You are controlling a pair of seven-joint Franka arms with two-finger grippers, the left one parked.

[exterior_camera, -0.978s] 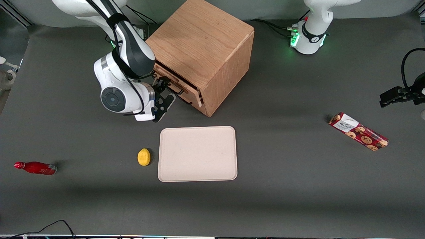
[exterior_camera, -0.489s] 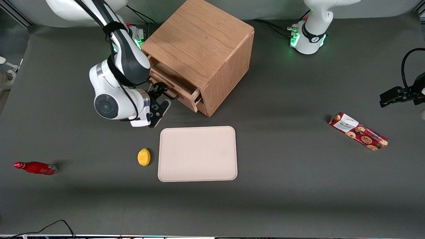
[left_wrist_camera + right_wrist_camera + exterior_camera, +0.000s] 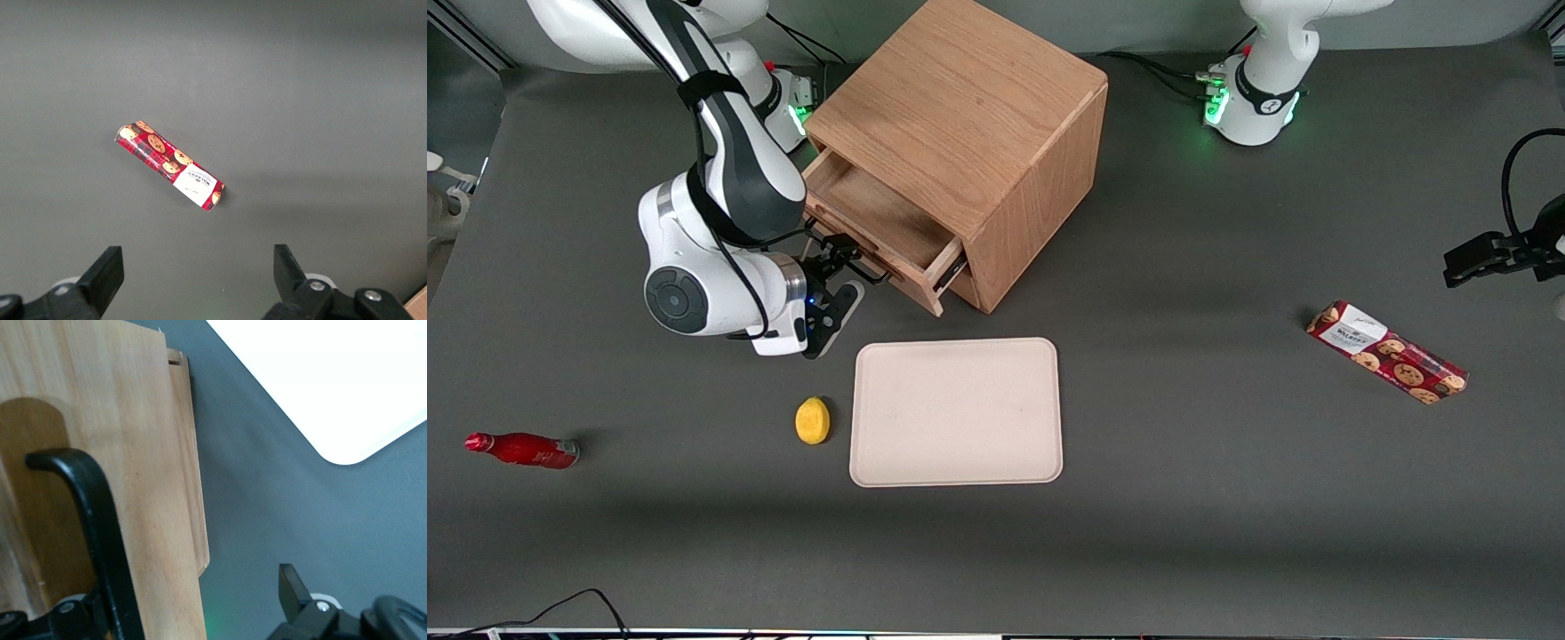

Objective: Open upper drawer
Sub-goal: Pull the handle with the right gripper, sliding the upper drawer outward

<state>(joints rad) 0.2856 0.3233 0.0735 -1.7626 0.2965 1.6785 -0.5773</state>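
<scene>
end effector (image 3: 838, 283) at upper drawer (image 3: 876, 227), tray (image 3: 957, 412) close

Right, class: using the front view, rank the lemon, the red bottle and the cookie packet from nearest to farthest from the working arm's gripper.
The gripper is at the upper drawer's handle.
1. Lemon: beside the beige tray, nearer the front camera than the gripper.
2. Red bottle: lying toward the working arm's end of the table.
3. Cookie packet: toward the parked arm's end, clearly farthest.

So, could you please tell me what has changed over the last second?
The upper drawer has slid farther out of the cabinet, drawn by the pincer at its black bar handle; the arm has backed off with it. The lemon, tray, red bottle and cookie pack stayed put.
</scene>
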